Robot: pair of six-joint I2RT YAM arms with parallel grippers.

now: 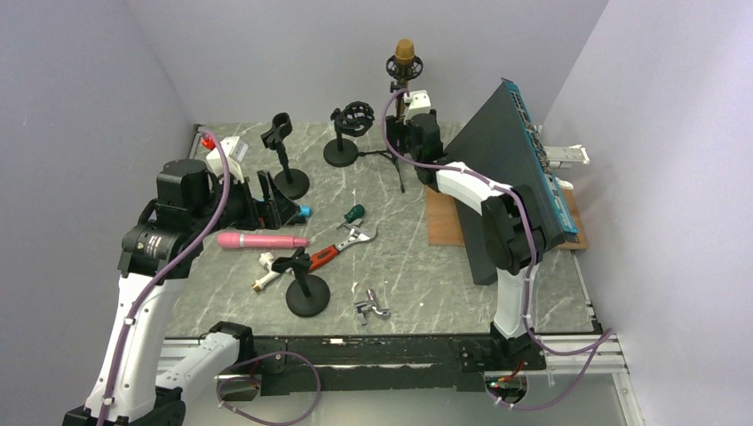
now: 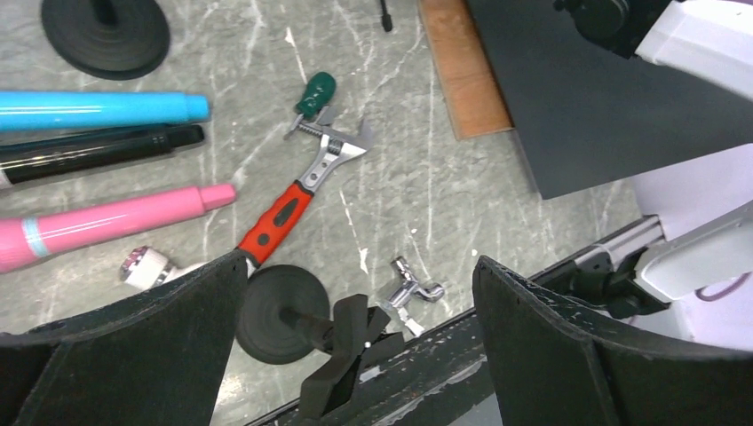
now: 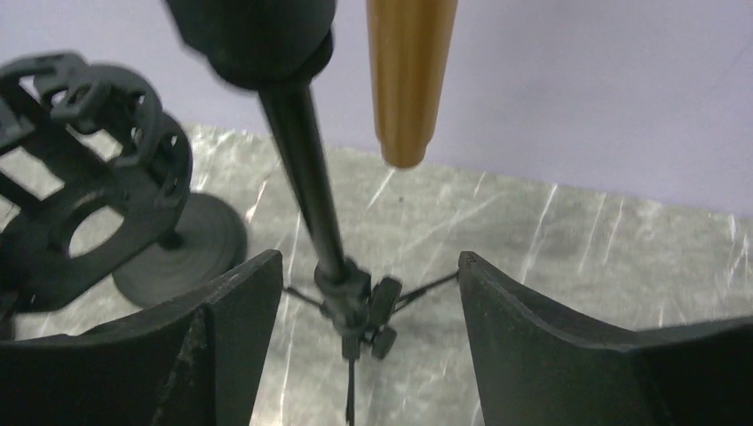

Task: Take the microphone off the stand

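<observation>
A gold-brown microphone (image 1: 405, 51) sits in a black shock mount on a tripod stand (image 1: 396, 142) at the back of the table. In the right wrist view its tapered gold body (image 3: 408, 80) hangs above and just beyond the jaws, next to the stand pole (image 3: 311, 186). My right gripper (image 1: 416, 124) (image 3: 368, 293) is open and empty, close in front of the stand below the microphone. My left gripper (image 1: 280, 209) (image 2: 360, 337) is open and empty at the left, above loose microphones and tools.
Pink (image 1: 262, 240), blue (image 2: 98, 108) and black (image 2: 98, 151) microphones lie at the left. A red-handled wrench (image 1: 342, 244), several empty clip stands (image 1: 306, 284), a shock-mount stand (image 1: 348, 133), a metal fitting (image 1: 373, 308) and a large dark tilted panel (image 1: 511, 169) on a wooden board are around.
</observation>
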